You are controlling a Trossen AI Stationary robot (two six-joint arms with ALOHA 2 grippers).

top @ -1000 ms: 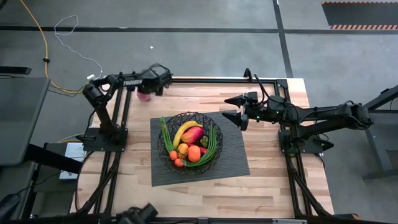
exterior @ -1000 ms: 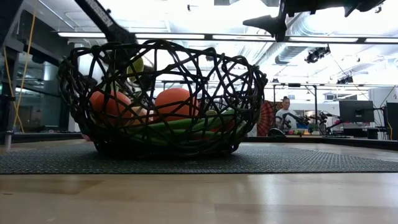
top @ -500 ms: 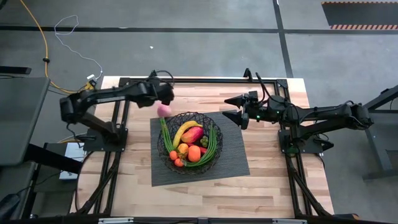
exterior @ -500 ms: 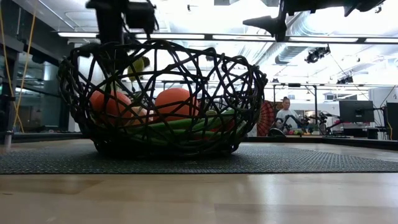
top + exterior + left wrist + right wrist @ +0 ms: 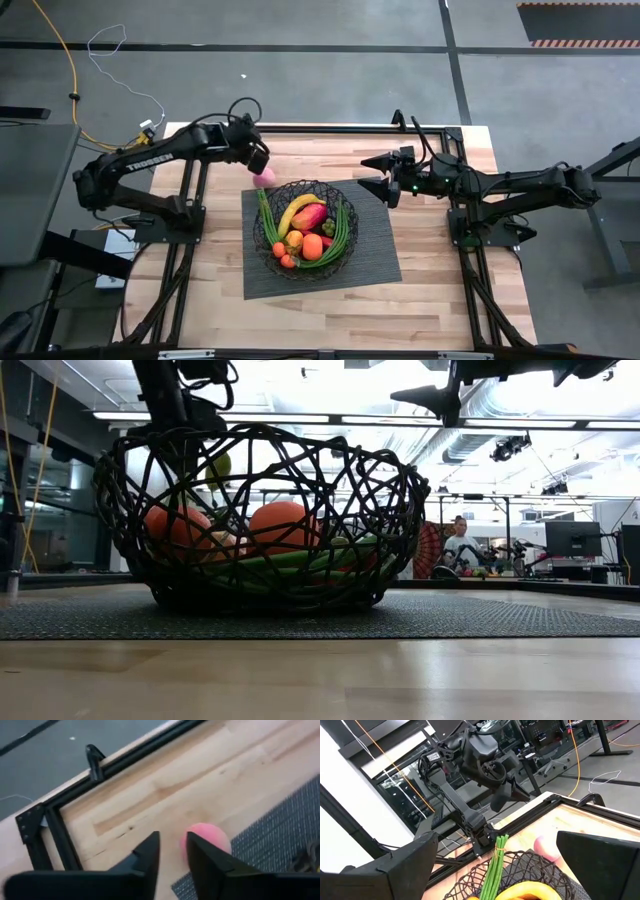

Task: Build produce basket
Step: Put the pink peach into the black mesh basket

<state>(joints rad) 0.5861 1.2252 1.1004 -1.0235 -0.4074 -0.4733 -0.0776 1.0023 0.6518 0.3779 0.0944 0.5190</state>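
The black wire basket [image 5: 305, 184] stands on a dark ribbed mat [image 5: 375, 250] and holds a banana [image 5: 297, 211], a mango [image 5: 311, 217], oranges [image 5: 312, 247] and green beans [image 5: 346, 235]. A pink ball [image 5: 265, 178] sits just outside the basket's far left rim, at the mat's edge. My left gripper [image 5: 259, 160] hovers above it, tipped down. Its fingers stand slightly open, with only bare wood showing between them, and the ball [image 5: 210, 836] shows beyond one fingertip. My right gripper [image 5: 373, 172] waits open and level, off the basket's far right.
Black frame rails [image 5: 330, 129] run along the table's far edge and both sides. Bare wood lies near the front edge [image 5: 330, 315] and left of the mat. The left arm's upper part [image 5: 165, 390] rises behind the basket in the low view.
The pink ball has moved from the table's far left edge toward the basket, and my left gripper has risen and tipped. It has then drawn back a little. The ball now shows beyond the fingertips rather than between them, beside the basket's far left rim.
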